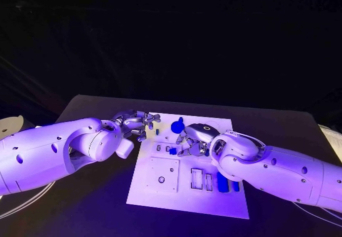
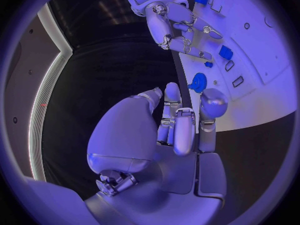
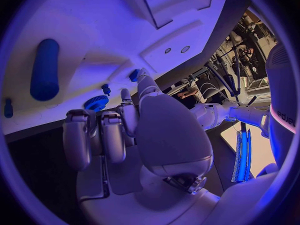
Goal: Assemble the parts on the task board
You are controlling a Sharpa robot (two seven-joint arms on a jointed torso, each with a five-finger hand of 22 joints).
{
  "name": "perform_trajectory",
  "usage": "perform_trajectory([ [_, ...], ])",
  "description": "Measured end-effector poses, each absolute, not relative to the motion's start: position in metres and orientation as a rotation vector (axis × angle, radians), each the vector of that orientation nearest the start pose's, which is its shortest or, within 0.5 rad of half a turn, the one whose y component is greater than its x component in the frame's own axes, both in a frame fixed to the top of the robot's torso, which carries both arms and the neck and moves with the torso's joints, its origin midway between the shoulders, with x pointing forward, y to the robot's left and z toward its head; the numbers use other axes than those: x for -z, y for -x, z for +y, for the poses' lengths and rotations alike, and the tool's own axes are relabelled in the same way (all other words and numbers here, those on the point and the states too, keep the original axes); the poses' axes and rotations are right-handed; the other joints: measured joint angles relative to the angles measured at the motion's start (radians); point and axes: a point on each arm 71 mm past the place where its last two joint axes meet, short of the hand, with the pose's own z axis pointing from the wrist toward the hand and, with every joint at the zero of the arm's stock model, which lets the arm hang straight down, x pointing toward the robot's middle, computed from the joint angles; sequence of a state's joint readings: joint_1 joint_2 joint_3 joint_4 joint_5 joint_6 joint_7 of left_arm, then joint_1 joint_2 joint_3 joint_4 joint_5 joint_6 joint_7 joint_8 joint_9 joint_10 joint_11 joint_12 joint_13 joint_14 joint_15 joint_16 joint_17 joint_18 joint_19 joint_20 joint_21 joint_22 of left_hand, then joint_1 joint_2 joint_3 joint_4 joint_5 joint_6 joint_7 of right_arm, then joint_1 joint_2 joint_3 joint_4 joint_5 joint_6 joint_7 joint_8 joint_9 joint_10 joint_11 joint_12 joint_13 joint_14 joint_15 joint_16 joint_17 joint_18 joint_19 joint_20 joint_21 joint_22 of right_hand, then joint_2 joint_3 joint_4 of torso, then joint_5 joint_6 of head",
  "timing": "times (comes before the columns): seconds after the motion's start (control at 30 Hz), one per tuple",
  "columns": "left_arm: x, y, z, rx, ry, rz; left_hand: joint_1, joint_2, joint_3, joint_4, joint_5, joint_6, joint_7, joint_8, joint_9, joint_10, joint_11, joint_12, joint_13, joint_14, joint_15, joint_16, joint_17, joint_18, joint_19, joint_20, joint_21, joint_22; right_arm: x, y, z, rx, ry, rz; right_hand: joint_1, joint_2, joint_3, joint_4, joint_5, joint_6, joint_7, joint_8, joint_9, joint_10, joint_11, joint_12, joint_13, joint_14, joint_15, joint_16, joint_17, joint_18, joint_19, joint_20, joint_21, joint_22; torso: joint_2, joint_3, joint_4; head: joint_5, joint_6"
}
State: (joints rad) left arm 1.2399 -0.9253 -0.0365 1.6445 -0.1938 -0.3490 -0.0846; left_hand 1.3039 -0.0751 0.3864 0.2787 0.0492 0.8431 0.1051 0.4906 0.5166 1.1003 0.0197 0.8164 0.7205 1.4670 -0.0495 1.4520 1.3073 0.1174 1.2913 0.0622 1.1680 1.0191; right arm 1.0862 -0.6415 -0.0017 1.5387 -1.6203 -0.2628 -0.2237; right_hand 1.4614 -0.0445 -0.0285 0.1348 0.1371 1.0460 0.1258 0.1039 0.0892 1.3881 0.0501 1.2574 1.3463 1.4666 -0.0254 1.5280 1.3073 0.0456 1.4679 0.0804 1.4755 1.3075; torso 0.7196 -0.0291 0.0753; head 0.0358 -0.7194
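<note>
Now both hands sit at the far end of the task board [image 1: 187,197].
Left hand [image 1: 135,122] is by the board's far left edge, fingers apart, holding nothing. Right hand [image 1: 193,138] is over the board, fingers curled; can't tell if it holds sth. Blue gear [image 1: 177,126] lies between them. 2 blue bars [image 1: 227,184] lie near the right edge.

Both hands crowd the upper part of the board [image 1: 187,197]: the left hand [image 1: 135,121] at its upper-left corner, the right hand [image 1: 193,139] over its middle, a blue gear [image 1: 177,127] between them. The board's lower left lies open.
</note>
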Motion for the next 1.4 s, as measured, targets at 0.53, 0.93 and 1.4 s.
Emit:
perform_trajectory([
  [0.53, 0.176, -0.469, 0.216, 1.221, 1.151, 1.785, 0.000, 0.000, 0.008, 0.000, 0.000, 0.000, 0.000, 0.000, -0.004, 0.000, 0.000, 0.000, -0.004, 0.000, 0.000, -0.005, 0.001, 0.000, 0.000, 0.000, -0.006, -0.006, 0.226, -0.454, -0.083, -0.723, 0.323, 1.733, 0.009, 0.009, 0.011, -0.011, -0.004, 0.007, 0.001, 0.000, -0.001, 0.003, 0.003, 0.008, 0.001, 0.000, 0.000, 0.004, 0.001, 0.000, 0.000, 0.000, 0.000, 0.000, 0.000, 0.0006, -0.0006, 0.007, -0.009],
  [0.93, 0.176, -0.470, 0.216, 1.222, 1.153, 1.783, 0.000, 0.000, 0.008, 0.000, 0.000, 0.000, 0.000, 0.000, -0.005, 0.000, 0.000, 0.000, -0.005, 0.000, 0.000, -0.005, 0.001, 0.000, 0.000, 0.000, -0.010, -0.007, 0.230, -0.455, -0.081, -0.716, 0.341, 1.752, 0.014, 0.014, 0.019, -0.019, -0.008, 0.017, -0.003, 0.000, -0.002, 0.003, 0.003, 0.015, 0.007, 0.000, 0.000, 0.004, 0.001, 0.000, 0.000, 0.000, 0.000, 0.000, -0.001, 0.0004, -0.0012, 0.010, -0.015],
  [1.4, 0.176, -0.469, 0.216, 1.222, 1.154, 1.783, 0.002, -0.002, 0.014, 0.000, 0.000, 0.000, 0.000, 0.000, -0.008, 0.000, 0.000, 0.000, -0.009, 0.000, 0.000, -0.005, 0.000, 0.000, 0.000, 0.000, -0.010, -0.008, 0.230, -0.455, -0.077, -0.707, 0.359, 1.748, 0.014, 0.014, 0.031, -0.025, -0.012, 0.028, -0.007, 0.000, -0.003, 0.003, 0.003, 0.020, 0.020, -0.004, -0.003, 0.004, 0.000, 0.000, -0.004, -0.004, 0.000, 0.001, -0.001, 0.0006, -0.0019, 0.011, -0.019],
])
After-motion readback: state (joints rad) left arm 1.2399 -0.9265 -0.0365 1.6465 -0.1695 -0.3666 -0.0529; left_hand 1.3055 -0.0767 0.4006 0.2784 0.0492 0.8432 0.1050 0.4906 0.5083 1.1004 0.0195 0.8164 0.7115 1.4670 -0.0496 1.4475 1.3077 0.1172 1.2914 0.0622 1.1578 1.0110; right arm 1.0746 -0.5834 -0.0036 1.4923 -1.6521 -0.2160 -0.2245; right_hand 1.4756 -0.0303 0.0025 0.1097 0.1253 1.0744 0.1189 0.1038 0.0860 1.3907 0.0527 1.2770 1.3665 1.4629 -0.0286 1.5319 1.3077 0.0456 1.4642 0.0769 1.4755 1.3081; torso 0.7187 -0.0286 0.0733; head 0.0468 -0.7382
